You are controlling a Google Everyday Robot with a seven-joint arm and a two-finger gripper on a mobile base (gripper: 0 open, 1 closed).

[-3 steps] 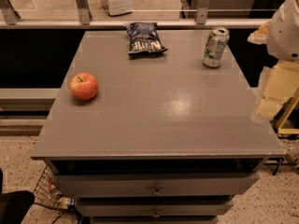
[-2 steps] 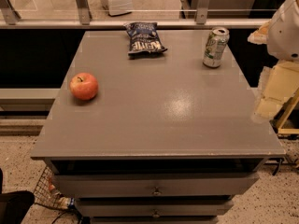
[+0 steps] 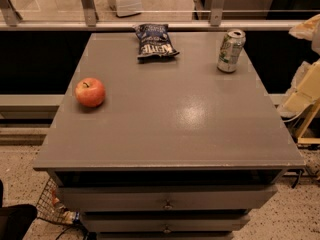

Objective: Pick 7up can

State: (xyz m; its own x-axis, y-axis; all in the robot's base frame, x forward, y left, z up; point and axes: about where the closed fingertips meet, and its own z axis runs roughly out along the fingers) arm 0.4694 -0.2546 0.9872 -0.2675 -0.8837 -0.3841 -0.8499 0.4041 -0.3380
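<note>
The 7up can stands upright at the far right of the grey table top. It has a silver top and a pale green-and-white label. My gripper is a cream-coloured shape at the right edge of the view. It is off the table's right side, nearer than the can and well apart from it. It holds nothing that I can see.
A dark blue chip bag lies at the far middle of the table. A red apple sits near the left edge. A railing with glass runs behind the table. Drawers are below the front edge.
The cream arm parts at the right edge have shifted slightly further right. The can, the bag and the apple have not moved.
</note>
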